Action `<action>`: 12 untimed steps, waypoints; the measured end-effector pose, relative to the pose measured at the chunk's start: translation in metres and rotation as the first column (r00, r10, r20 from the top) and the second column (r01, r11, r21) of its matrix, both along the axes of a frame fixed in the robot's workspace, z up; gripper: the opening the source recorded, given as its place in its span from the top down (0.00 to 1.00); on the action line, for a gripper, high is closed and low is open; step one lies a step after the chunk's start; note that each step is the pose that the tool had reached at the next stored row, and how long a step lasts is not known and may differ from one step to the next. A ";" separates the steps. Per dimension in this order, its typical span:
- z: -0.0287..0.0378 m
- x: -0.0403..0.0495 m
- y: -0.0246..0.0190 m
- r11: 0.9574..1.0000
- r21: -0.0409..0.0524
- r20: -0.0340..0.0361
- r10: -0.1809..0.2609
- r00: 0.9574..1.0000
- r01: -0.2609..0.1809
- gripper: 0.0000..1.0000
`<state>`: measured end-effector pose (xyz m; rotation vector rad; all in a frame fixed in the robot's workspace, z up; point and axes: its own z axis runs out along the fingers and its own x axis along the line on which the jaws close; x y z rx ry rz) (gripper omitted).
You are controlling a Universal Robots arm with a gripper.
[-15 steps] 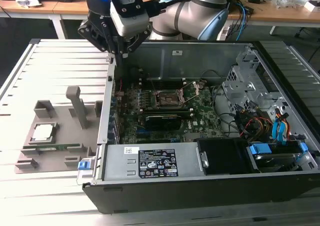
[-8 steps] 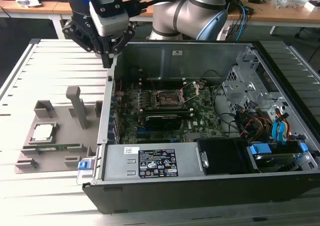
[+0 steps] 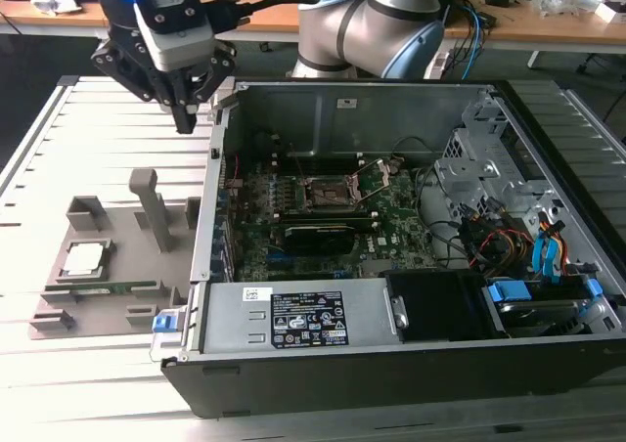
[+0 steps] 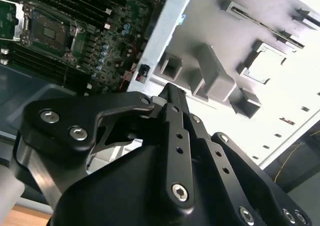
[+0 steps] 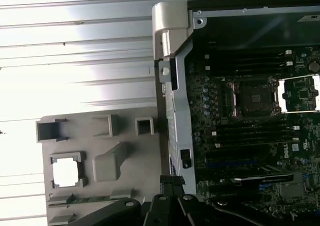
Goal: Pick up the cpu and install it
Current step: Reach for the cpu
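- Going from the exterior view's left: the whole setup sits on a table [image 3: 39, 149] of pale ribbed aluminium slats, pretty glary in both wrist views.
- On it lies a grey fixture tray [image 3: 49, 317] with moulded pockets and an upright post [image 3: 152, 207].
- The cpu [image 3: 83, 259] [image 5: 66, 171] [image 4: 267, 66] is lying flat in a square pocket of that tray, silver top up. Nothing is touching it.
- Just beside the cpu there's a long green memory stick [image 3: 108, 287] in its own slot.
- The gripper [image 3: 186, 119] [image 4: 172, 93] [image 5: 172, 180] hangs in the air between the tray and the case, close to the case's back corner and well apart from the cpu. As far as we can see the fingers are pinched together with nothing between them.
- Next comes the open computer case [image 3: 391, 374], lying on its side, with a small blue clip [image 3: 166, 322] at its near corner.
- Inside we can see the green motherboard [image 3: 391, 227] and its square black socket [image 3: 328, 193] [image 5: 252, 97] [image 4: 47, 31], metal frame flipped up and the socket bare.
- Further right in the case are a metal drive cage [image 3: 489, 168] and blue cables [image 3: 543, 256].
- Behind the case is the silver robot arm [image 3: 372, 22], and at the back of the room are wooden desks [image 3: 548, 26] littered with cables and bits.
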<state>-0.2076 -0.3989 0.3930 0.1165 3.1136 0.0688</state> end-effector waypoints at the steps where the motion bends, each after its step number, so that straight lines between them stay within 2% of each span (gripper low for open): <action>1: 0.0000 -0.0029 0.0000 1.000 0.000 0.000 0.000 1.000 0.000 0.89; 4: -0.0001 -0.0089 0.0000 1.000 0.000 0.000 0.000 1.000 0.000 0.89; 8: -0.0004 -0.0292 0.0000 1.000 0.000 0.000 0.000 1.000 0.000 0.89; 12: -0.0005 -0.0415 0.0000 1.000 0.000 0.000 0.000 1.000 0.000 0.89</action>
